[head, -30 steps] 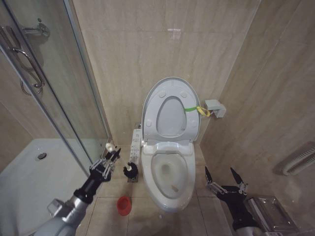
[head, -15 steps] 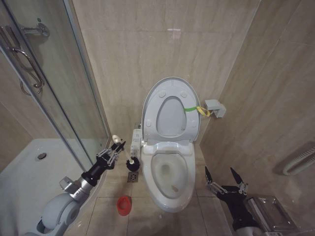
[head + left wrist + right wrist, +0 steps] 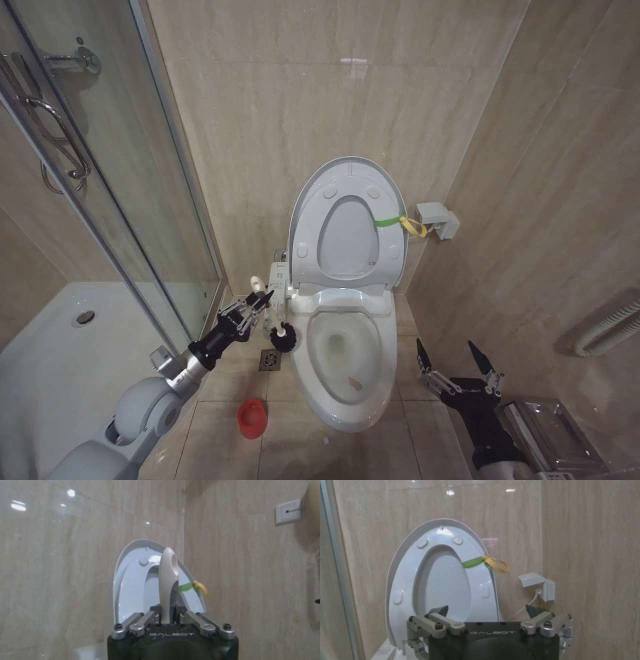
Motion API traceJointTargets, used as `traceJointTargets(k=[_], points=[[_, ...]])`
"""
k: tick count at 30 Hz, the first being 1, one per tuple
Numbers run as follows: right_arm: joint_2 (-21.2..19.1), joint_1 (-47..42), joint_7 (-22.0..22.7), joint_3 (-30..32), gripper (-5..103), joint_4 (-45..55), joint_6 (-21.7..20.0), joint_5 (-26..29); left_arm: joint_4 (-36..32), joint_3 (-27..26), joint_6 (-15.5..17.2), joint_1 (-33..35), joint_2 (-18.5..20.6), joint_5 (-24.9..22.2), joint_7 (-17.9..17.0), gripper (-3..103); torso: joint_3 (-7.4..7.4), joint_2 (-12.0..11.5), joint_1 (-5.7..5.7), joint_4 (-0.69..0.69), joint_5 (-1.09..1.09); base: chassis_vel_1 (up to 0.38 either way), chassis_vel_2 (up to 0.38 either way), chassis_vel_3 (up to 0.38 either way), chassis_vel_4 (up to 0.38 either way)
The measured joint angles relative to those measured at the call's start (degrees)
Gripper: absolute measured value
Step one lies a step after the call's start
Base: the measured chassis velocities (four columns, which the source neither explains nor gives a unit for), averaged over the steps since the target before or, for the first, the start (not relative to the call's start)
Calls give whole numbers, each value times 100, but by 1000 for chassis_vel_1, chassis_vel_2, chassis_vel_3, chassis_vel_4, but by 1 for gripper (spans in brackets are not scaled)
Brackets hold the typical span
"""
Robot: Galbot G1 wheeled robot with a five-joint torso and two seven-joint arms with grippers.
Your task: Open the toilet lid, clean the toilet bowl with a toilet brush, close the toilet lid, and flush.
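Head view, near to far from the bowl (image 3: 345, 362): right gripper (image 3: 458, 359) waits low at the bowl's right, fingers spread wide and empty (left wrist view confirms the other's grasp). Red holder (image 3: 252, 417) stands on the floor at the bowl's front left. Left gripper (image 3: 250, 314) is clamped on the brush (image 3: 272, 325) handle, its dark head just beside the bowl's left rim. Lid (image 3: 346, 226) stands upright behind the bowl against the wall, green strap (image 3: 390, 221) on its right edge.
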Motion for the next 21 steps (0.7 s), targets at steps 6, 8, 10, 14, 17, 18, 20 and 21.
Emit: traceJointTargets(k=[6,8,10,14,17,18,20,21], points=[[0,0,0,0,100,0,0,0,422,617,-41,-675,-42,-61,95,17,0,0,0,-1,0,0,0,0,0],[-1,0,0,0,100,0,0,0,579,840,-54,-888,-93,-71,121,17,0,0,0,-1,0,0,0,0,0],[0,0,0,0,100,0,0,0,646,935,-59,-970,-120,-72,129,17,0,0,0,-1,0,0,0,0,0],[0,0,0,0,100,0,0,0,845,1179,-76,-1197,-215,-74,164,17,0,0,-1,-1,0,0,0,0,0],[0,0,0,0,100,0,0,0,1075,1402,-113,-1424,-305,-89,215,17,0,0,-1,-1,0,0,0,0,0],[0,0,0,0,100,0,0,0,1075,1402,-113,-1424,-305,-89,215,17,0,0,-1,-1,0,0,0,0,0],[-1,0,0,0,100,0,0,0,1294,1584,-160,-1617,-388,-94,252,17,0,0,-1,-1,0,0,0,0,0],[0,0,0,0,100,0,0,0,1376,1655,-175,-1692,-420,-95,268,17,0,0,0,0,1,0,0,0,0]])
